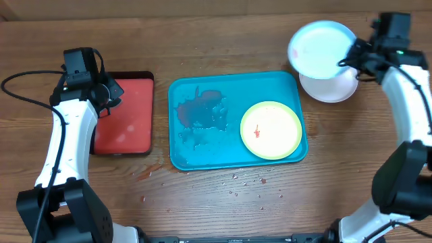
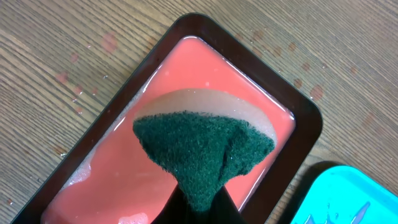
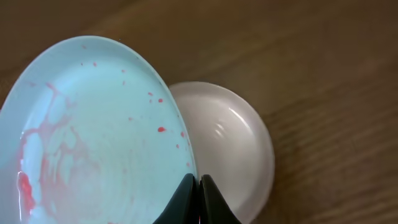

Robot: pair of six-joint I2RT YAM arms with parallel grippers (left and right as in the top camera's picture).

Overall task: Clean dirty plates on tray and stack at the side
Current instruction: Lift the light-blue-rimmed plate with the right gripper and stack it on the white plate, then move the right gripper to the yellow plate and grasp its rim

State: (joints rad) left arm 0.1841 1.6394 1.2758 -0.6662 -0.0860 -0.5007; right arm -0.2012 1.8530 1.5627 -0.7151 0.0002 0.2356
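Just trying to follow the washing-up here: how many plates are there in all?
3. A light blue plate, tilted, is held by the right fingers. A white plate sits on the table beneath it. A yellow-green plate lies on the turquoise tray. None seems hidden.

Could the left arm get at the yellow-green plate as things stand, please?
Probably yes: the yellow-green plate lies uncovered on the tray, and nothing stands between it and the left gripper.

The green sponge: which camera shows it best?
The left wrist view. The sponge is in the middle of the frame there, green scouring face over a tan layer, pinched by the left end effector above the red tray. Overhead, the left arm hides it. The right wrist view does not show it.
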